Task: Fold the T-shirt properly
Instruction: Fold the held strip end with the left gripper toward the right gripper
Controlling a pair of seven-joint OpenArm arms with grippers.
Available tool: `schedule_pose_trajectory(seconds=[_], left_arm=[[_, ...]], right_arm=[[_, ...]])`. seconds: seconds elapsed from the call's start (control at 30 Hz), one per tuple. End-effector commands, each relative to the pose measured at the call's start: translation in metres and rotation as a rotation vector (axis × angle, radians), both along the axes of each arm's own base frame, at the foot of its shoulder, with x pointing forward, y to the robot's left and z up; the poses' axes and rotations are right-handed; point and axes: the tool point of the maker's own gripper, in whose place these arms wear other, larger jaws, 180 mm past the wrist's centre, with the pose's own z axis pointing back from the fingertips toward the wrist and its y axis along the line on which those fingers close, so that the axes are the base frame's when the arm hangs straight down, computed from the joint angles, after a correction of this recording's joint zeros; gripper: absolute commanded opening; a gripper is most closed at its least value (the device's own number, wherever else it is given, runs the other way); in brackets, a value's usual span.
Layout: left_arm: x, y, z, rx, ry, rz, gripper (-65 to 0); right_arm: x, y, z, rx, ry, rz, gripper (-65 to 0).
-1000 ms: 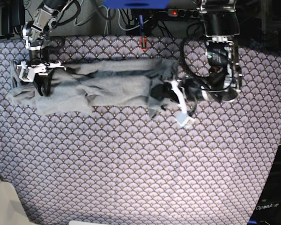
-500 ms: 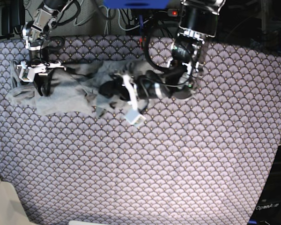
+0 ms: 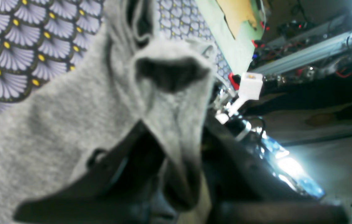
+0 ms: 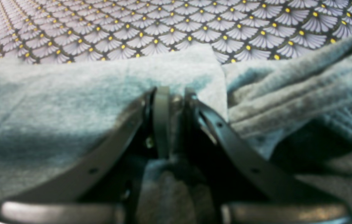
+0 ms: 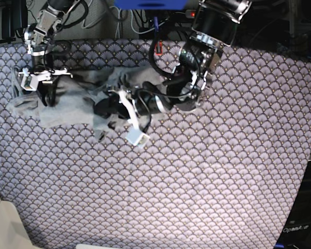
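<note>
1. Carrying one end of the T-shirt across the table, the left gripper has travelled from the far side of the base view almost to the other arm within the last second; its jaws are clamped shut on a bunched hem of grey knit, which the left wrist view shows pinched and rising between the fingers

2. Shortened by that move, the garment, which a second ago lay stretched in a long band across the purple fan-patterned cloth, is now gathered into a short heap at the rear left of the base view, the carried end doubling over the rest

3. Holding its place throughout, the right gripper has not shifted; the right wrist view shows its jaws nearly together with a fold of grey fabric nipped between them, holding that end of the shirt up off the cloth

4. Judging from this, the crosswise fold is most of the way over but not laid: the carried end looks crumpled rather than flat, so it will need setting down squarely on the other end, then smoothing, before the fold counts as proper
</note>
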Motion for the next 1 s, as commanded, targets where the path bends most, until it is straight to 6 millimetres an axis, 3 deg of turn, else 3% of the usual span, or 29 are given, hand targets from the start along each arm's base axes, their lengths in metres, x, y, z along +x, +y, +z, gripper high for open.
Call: schedule_pose_trajectory(seconds=[0.0,0.07,0.23,0.33,0.57,0.7,0.8,0.87,0.97], left_arm=[[0.007,-0.005,0.019,-0.052,-0.036,0.002,-65.0],[0.007,-0.006,0.019,-0.055,-0.034,0.002,-61.5],[0.004,-0.007,0.017,-0.063,-0.029,-0.006,-32.6],[0.002,-0.008,0.021,-0.079,-0.042,-0.02,-22.1],[-0.007,-0.007,0.046,-0.196,-0.133,-0.095,-21.6],[0.013,0.046,0.031,-0.176,-0.097,0.003,-21.7],[0.02,0.098,0.001,-0.131,-0.027,0.128,-22.0],[0.021,0.12,-0.011,-0.103,0.001,0.179,-27.1],[0.018,0.126,-0.024,-0.09,0.037,0.197,-41.3]], right_arm=[[-0.009,-0.007,-0.015,-0.04,0.099,0.005,-58.5],[-0.009,-0.007,-0.015,-0.042,0.099,0.005,-58.5],[-0.009,-0.007,-0.015,-0.041,0.099,0.007,-58.5],[-0.009,-0.007,-0.015,-0.041,0.099,0.007,-58.5],[-0.009,-0.007,-0.015,-0.041,0.099,0.007,-58.5],[-0.008,-0.007,-0.015,-0.041,0.097,0.007,-58.5],[-0.008,-0.008,-0.015,-0.043,0.097,0.007,-58.5],[-0.008,-0.008,-0.015,-0.043,0.097,0.007,-58.5],[-0.009,-0.008,-0.015,-0.043,0.097,0.005,-58.5]])
